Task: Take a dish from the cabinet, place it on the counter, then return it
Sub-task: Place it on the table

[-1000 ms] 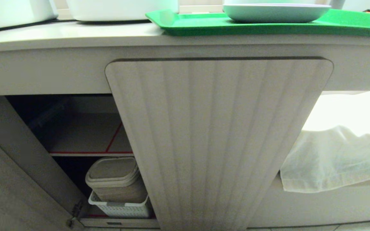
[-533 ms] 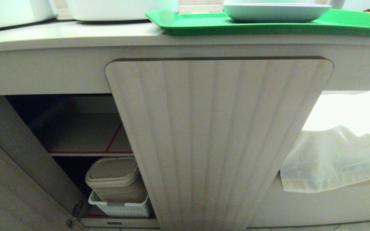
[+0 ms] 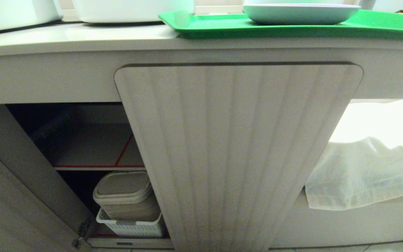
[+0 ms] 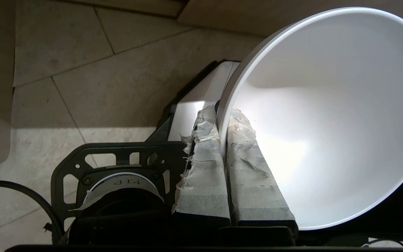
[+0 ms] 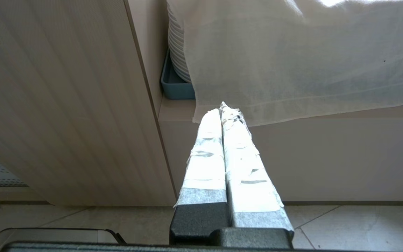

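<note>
In the left wrist view my left gripper (image 4: 222, 115) is shut on the rim of the dish (image 4: 327, 115), a glossy white bowl. One taped finger is inside the bowl and one outside, and the dish hangs over the tiled floor. Neither arm shows in the head view. The cabinet (image 3: 236, 150) has its fluted middle door closed and its left door (image 3: 16, 182) swung open, showing a bare shelf (image 3: 93, 145) edged with red tape. The counter (image 3: 82, 36) runs above it. My right gripper (image 5: 222, 110) is shut on nothing, low in front of the cabinet.
On the counter stand a green tray (image 3: 222, 26) with a pale plate (image 3: 299, 13) and white pots (image 3: 128, 10). Below the shelf a beige lidded box (image 3: 126, 196) sits in a white basket. A white cloth (image 3: 366, 171) hangs at the right over stacked plates (image 5: 177, 52).
</note>
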Tool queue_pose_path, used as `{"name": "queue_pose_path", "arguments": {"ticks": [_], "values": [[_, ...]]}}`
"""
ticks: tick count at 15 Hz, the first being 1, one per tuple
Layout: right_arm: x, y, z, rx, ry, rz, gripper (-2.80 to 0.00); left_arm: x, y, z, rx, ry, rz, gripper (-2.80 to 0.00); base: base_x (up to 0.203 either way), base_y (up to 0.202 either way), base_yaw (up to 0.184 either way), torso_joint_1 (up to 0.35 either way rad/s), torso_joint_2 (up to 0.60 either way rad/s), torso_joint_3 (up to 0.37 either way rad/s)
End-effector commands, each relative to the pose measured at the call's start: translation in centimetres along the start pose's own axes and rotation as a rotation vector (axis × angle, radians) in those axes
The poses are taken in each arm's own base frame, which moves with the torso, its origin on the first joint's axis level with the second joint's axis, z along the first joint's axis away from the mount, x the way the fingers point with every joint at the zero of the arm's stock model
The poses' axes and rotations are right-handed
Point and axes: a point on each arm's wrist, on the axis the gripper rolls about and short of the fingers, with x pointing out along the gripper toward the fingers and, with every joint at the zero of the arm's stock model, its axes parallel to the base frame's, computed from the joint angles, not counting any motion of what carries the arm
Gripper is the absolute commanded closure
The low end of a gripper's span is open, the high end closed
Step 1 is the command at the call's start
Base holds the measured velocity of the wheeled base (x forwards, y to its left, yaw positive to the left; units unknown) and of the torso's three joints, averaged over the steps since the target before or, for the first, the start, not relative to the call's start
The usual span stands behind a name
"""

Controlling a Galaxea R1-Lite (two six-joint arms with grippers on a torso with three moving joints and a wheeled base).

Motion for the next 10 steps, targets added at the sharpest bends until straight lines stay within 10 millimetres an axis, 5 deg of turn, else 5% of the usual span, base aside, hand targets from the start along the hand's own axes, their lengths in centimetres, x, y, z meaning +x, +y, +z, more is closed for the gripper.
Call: {"name": "queue_pose_path", "arguments": {"ticks": [1,10], "values": [[0.0,0.0,0.0,0.000,-0.001,0.000,0.00,0.4,0.0,0.5,0.008,0.051,-0.005,0.00,0.000,0.000,0.000,0.000,0.00,0.000],[0.0,0.0,0.0,0.000,0.000,0.000,0.00,1.6,-0.2,2.4,0.059,0.148,0.009,0.00,0.000,0.000,0.000,0.000,0.00,0.000]]}}
